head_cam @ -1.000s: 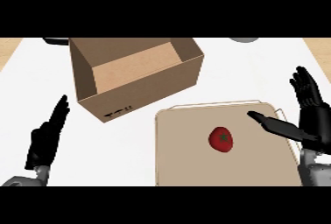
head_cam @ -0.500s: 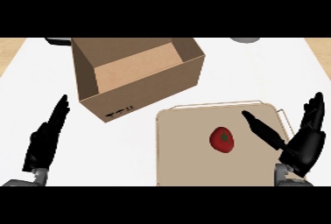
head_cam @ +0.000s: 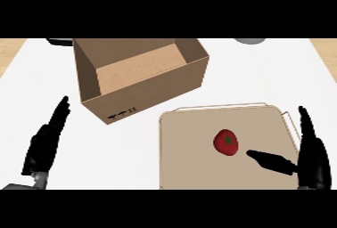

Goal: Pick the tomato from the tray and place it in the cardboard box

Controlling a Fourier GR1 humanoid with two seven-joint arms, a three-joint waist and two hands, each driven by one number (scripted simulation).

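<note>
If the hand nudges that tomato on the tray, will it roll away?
Probably a little: the tomato looks rounded and smooth, lying loose on the flat tray. The tray's raised rim would likely stop it. The right hand, open beside it, should close from both sides.

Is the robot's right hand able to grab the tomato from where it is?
Probably yes. The right hand is open beside the tray, its thumb stretched toward the tomato, and nothing lies between them.
</note>
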